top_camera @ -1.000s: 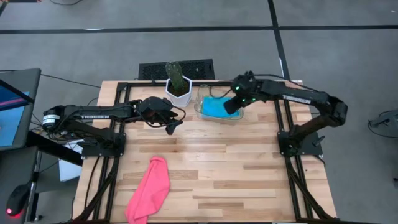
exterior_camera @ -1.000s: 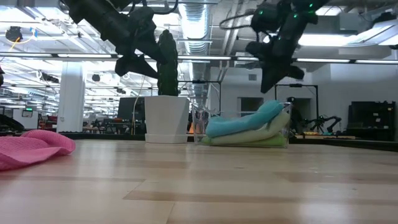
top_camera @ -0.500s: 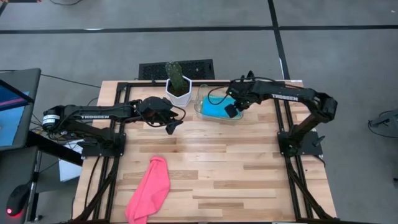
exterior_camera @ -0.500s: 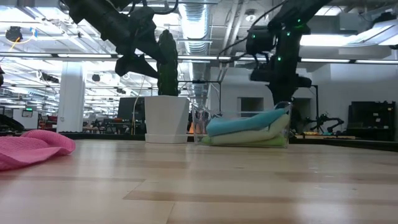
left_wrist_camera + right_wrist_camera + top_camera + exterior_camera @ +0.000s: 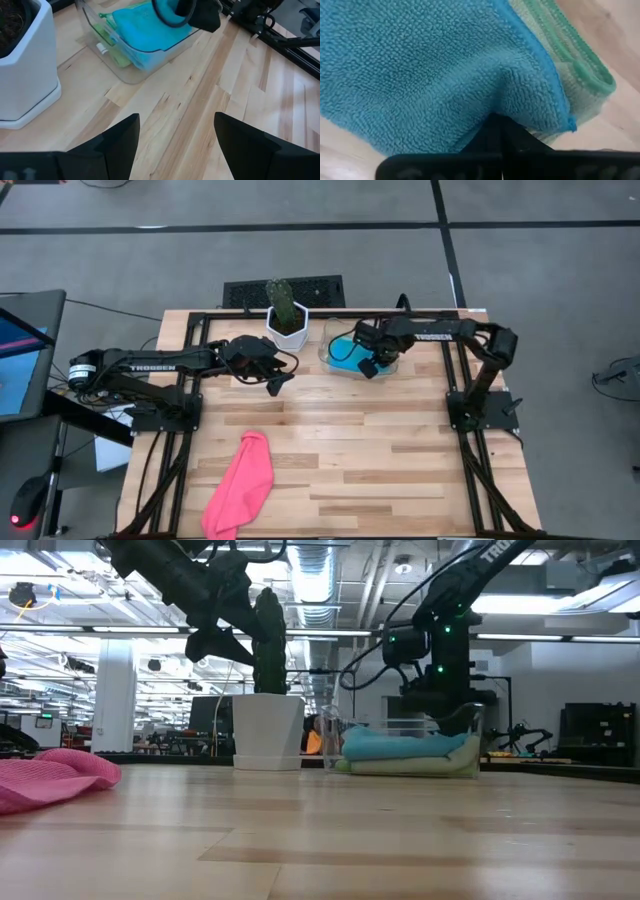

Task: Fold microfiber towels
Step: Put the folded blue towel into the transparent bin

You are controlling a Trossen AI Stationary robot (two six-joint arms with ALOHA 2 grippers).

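A folded turquoise towel (image 5: 345,352) lies on top of the folded light green towels (image 5: 410,767) in a clear plastic tray (image 5: 115,70) at the table's far middle. My right gripper (image 5: 368,366) is shut, with its tips down on this stack. A hot pink towel (image 5: 243,480) lies crumpled on the table near the near left edge. My left gripper (image 5: 275,380) is open and empty. It hovers above the table, left of the tray and near the white plant pot (image 5: 286,325). My right gripper presses its shut fingertips (image 5: 495,135) down on the turquoise towel's top face, close to its hemmed corner (image 5: 540,95). It points almost straight down. The cloth is dented in around the tips. The towel lies flat on the green towels (image 5: 570,65) inside the tray.
The white pot with a cactus (image 5: 267,730) stands just left of the tray. A black keyboard-like grid (image 5: 283,290) lies beyond the far edge. The wooden table top (image 5: 380,450) between the tray and the pink towel is bare.
My right gripper has come down and toward the table's near edge, onto the towel stack in the tray. The stack's right end, which stood raised and tilted, now lies pressed flat and level.
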